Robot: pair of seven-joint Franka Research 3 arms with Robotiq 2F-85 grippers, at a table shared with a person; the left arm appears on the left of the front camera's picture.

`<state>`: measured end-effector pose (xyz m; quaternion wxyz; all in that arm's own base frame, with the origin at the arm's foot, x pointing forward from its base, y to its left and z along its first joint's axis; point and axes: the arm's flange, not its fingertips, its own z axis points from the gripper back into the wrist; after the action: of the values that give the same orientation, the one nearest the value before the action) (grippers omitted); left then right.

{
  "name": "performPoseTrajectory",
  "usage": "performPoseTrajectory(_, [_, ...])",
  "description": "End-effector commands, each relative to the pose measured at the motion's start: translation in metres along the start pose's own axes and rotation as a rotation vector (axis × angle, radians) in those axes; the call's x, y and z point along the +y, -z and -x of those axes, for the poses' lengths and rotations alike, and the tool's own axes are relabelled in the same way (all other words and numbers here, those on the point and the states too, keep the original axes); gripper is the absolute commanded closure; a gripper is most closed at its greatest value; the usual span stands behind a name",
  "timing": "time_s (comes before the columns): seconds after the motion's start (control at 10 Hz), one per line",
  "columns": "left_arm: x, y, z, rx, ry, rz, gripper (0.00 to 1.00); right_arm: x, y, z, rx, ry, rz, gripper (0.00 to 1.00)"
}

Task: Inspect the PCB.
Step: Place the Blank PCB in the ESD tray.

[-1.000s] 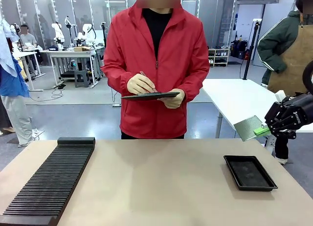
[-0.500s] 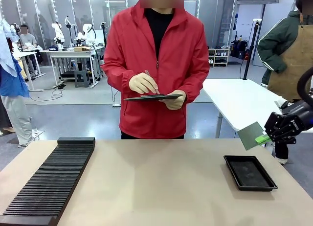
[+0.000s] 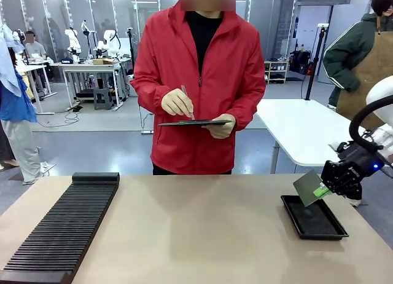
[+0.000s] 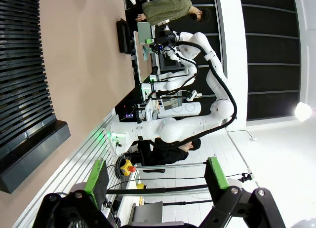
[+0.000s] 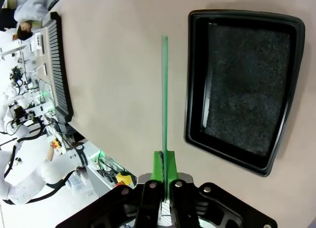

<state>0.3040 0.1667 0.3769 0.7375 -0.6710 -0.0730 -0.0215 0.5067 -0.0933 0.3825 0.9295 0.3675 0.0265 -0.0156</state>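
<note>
Table (image 3: 202,228): you see its tan top spanning the front view, with a person in a red jacket (image 3: 199,81) at the far side.
Slotted rack (image 3: 61,225): black, lying along your left edge.
Tray (image 3: 313,217): shallow, black, on your right side.
PCB (image 3: 307,187): held tilted in the air above the tray's far-left edge, not touching it; edge-on in the right wrist view.
Right hand (image 3: 323,189): its green pads are pinching the PCB's corner.
Left hand (image 4: 155,181): fingers spread apart, gripping nothing.
</note>
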Motion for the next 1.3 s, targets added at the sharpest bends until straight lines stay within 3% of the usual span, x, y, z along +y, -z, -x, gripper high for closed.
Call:
performPoseTrajectory(0.0, [-0.001,0.000,0.000,0.000,0.002,-0.002,0.00,-0.007,0.008,-0.015,0.018,0.008,0.034,0.97])
performPoseTrajectory(0.8, [-0.001,0.000,0.000,0.000,0.002,-0.002,0.00,-0.035,0.043,-0.010,0.078,-0.007,0.092,0.97])
performPoseTrajectory(1.2, [-0.001,0.000,0.000,0.000,0.002,-0.002,0.00,-0.042,0.057,-0.010,0.048,0.012,0.114,0.97])
